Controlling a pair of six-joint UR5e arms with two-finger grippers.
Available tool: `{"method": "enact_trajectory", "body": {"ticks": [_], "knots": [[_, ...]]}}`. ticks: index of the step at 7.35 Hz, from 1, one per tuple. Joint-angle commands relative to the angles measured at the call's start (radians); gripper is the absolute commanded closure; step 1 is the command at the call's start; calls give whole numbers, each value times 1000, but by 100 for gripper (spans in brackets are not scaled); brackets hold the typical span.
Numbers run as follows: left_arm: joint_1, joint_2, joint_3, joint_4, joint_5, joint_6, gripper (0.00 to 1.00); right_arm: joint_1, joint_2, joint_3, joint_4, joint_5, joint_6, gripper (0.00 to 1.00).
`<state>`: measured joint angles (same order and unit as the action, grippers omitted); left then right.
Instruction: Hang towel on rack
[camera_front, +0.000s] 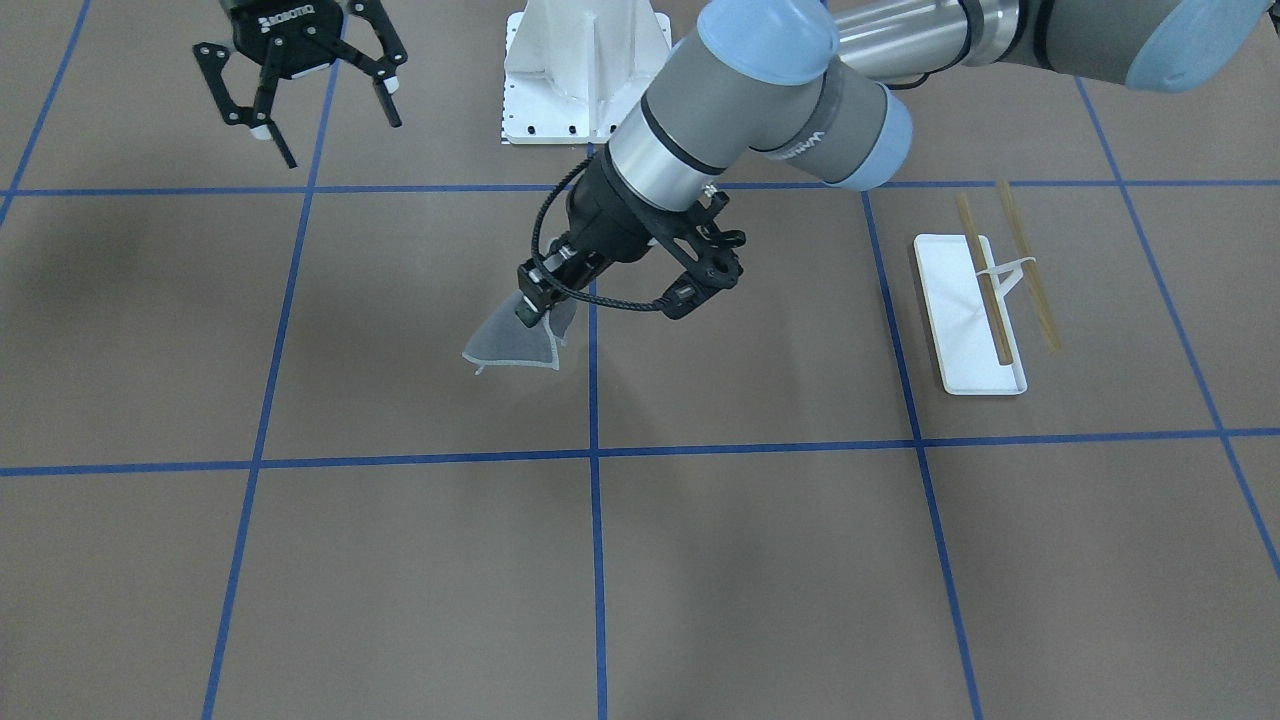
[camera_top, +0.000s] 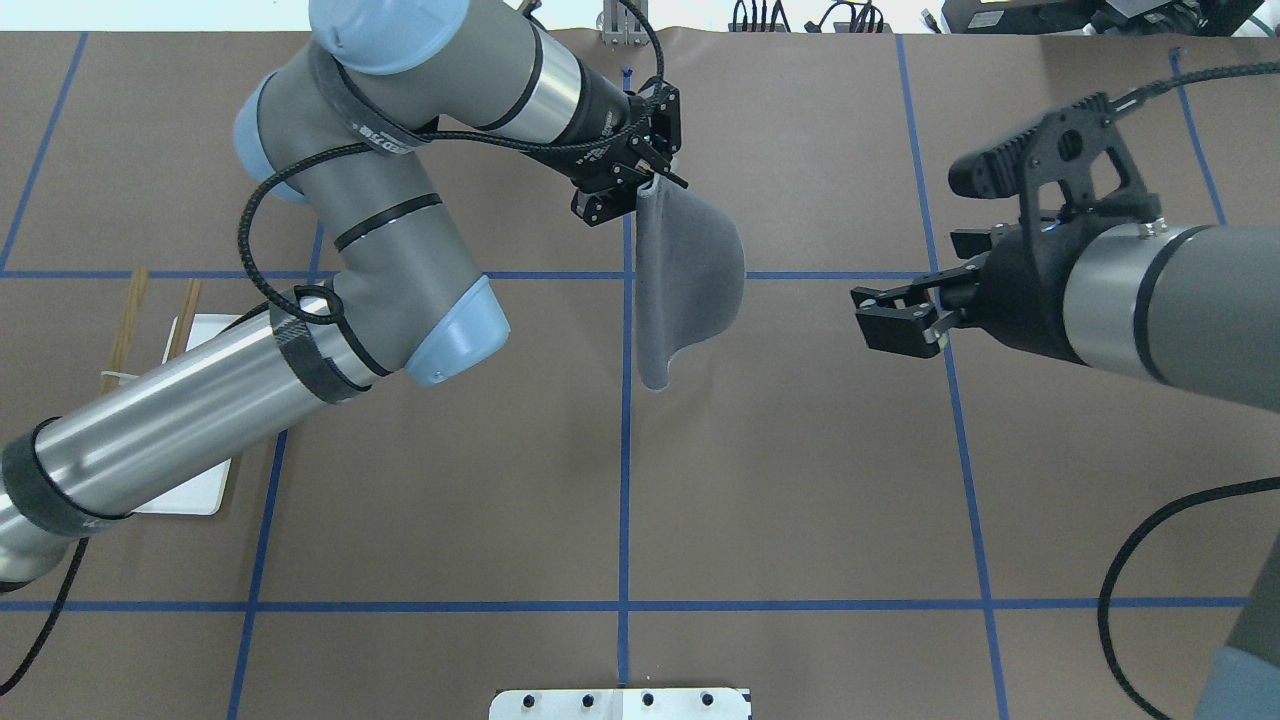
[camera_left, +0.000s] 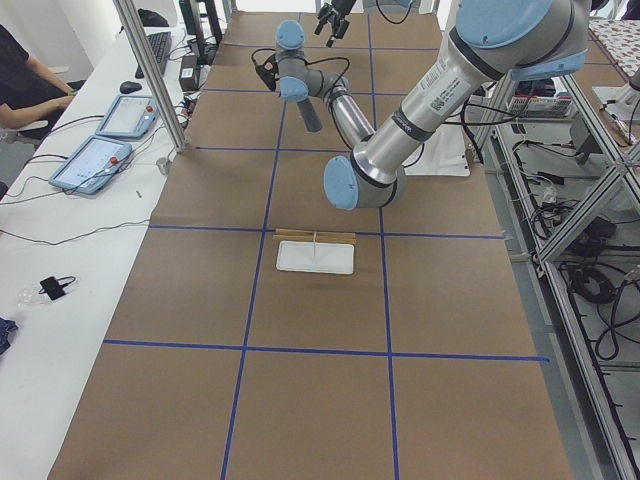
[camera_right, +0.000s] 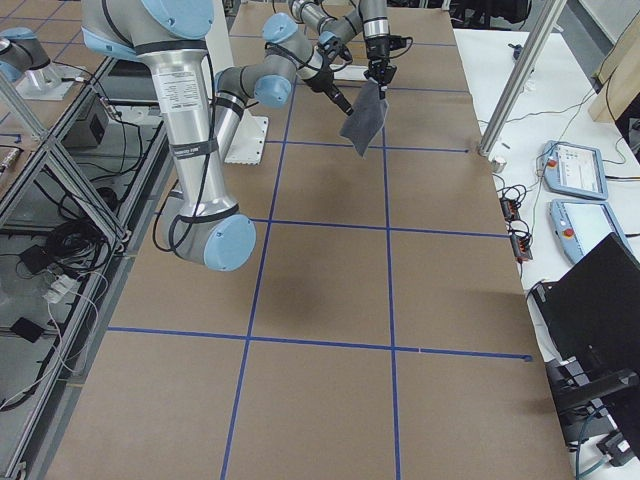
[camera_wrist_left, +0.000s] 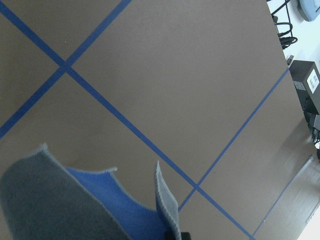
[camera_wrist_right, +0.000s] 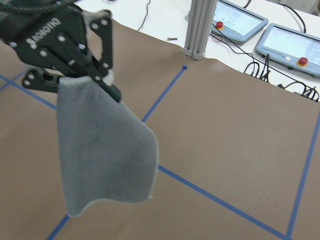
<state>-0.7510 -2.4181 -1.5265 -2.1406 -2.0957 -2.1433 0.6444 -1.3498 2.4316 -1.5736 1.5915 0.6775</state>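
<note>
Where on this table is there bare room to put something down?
The whole stretch beyond the blue tape line, farthest from the robot, is bare brown table. Crowded: the middle, where the left tool dangles the towel, and around the rack.

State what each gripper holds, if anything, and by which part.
The left gripper pinches the towel at its top edge; the rest hangs free. The right gripper is open and holds nothing.
</note>
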Motion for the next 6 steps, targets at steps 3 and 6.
{"method": "enact_trajectory", "body": {"ticks": [3,6], "knots": [[-178,307,-259,8,-148,14,100,458,-25,-44,-500,263,-445,0],[-321,495,-349,8,-210,16,100,638,-70,-204,-499,514,-477,0]]}}
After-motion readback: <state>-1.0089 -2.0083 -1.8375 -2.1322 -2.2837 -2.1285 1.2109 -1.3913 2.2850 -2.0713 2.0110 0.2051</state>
